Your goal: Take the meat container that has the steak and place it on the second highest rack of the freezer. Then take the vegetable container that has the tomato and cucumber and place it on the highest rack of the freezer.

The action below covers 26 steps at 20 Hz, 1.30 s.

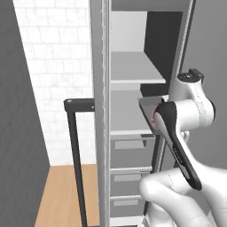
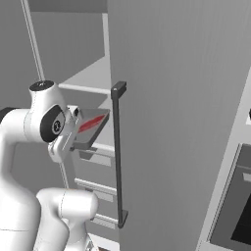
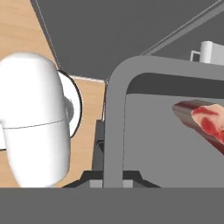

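Note:
My gripper (image 3: 113,178) is shut on the near rim of the meat container (image 3: 116,109), a shallow dark-grey tray. The steak (image 3: 205,120), a red strip, lies inside it. In the right base view the meat container (image 2: 92,128) hangs tilted in front of the open freezer (image 2: 93,73), with the steak (image 2: 92,122) showing and my gripper (image 2: 74,138) at its near edge. In the left base view the tray (image 1: 147,111) sits at the front edge of the second highest rack (image 1: 126,119), just below the highest rack (image 1: 133,71). My own arm hides part of the tray there.
The freezer door (image 2: 176,122) stands open on the left; the door on the right, its long black handle (image 2: 117,152) close to the tray, is shut. Grey drawers (image 1: 131,144) fill the cabinet below the shelves. A black-glass oven (image 2: 235,206) is at the far right. A white tiled wall (image 1: 53,66) lies left.

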Available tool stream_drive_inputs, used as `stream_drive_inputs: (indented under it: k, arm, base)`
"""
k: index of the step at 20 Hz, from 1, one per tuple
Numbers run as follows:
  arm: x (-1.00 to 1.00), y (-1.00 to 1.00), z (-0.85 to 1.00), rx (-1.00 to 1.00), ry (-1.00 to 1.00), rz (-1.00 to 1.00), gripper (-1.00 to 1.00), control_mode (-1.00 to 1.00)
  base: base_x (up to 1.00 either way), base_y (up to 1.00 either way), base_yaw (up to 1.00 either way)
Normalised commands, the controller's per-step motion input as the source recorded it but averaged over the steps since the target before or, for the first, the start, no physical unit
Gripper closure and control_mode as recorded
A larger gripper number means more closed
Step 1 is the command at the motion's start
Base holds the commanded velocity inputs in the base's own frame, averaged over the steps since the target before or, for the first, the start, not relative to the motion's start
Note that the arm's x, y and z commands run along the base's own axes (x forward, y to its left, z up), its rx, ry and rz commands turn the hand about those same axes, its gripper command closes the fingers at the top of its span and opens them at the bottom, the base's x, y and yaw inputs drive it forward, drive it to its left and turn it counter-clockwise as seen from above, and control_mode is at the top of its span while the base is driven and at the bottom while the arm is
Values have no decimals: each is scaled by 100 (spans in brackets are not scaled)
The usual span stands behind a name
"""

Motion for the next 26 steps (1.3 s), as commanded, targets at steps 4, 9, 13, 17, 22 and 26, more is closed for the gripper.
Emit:
stream_drive_inputs:
  k: [4,9,13,17,22,26]
  arm:
    - [53,64,-13,-1,0,0,100,-100]
    - [79,10,-17,1,0,-1,100,-100]
    - [69,2,-59,-3,-4,0,100,-100]
    - [16,-10,-75,0,-15,0,100,-100]
    - [16,-16,-37,0,-15,0,100,-100]
    - [61,0,-1,0,0,-5,100,-100]
  base:
    - [0,0,0]
    - [0,0,0]
    - [0,0,0]
    - [0,0,0]
    - [0,0,0]
    - [0,0,0]
